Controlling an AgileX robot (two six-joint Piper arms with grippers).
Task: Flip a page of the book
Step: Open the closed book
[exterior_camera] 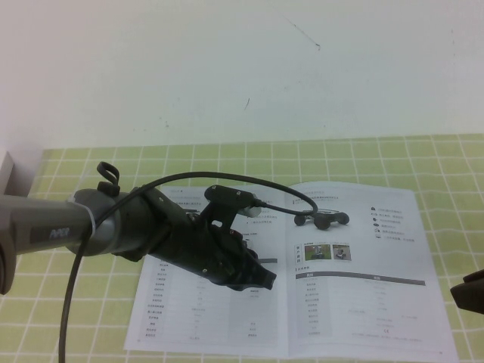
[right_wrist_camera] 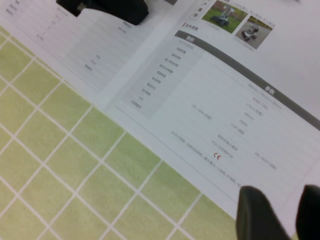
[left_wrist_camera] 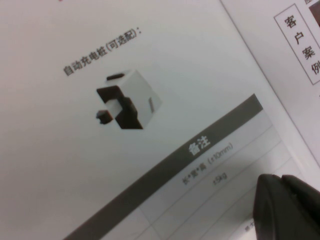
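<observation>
**Left arm pins the booklet, right gripper waits at the page edge**

The book [exterior_camera: 302,276] lies open and flat on the green checked tablecloth [exterior_camera: 60,302], spine running toward the robot. The left gripper [exterior_camera: 253,278] reaches in over the left-hand leaf, its tip down near the centre fold. In the left wrist view its dark fingertips [left_wrist_camera: 287,207] sit close together just above the printed table, and nothing is caught between them; whether they actually press the paper cannot be told.

Over on the right, the right gripper [exterior_camera: 469,291] barely pokes into the high view beside the booklet's outer edge. Its wrist camera shows two fingers [right_wrist_camera: 257,215] standing a little apart, empty, hovering over the near corner of the page [exterior_camera: 363,280].

That right-hand leaf looks thin, light and glossy: floppy, slippery, easy to crease. The best hold is likely its free outer edge or near corner, lifted gently so only one sheet comes up. The page is not yet raised.
</observation>
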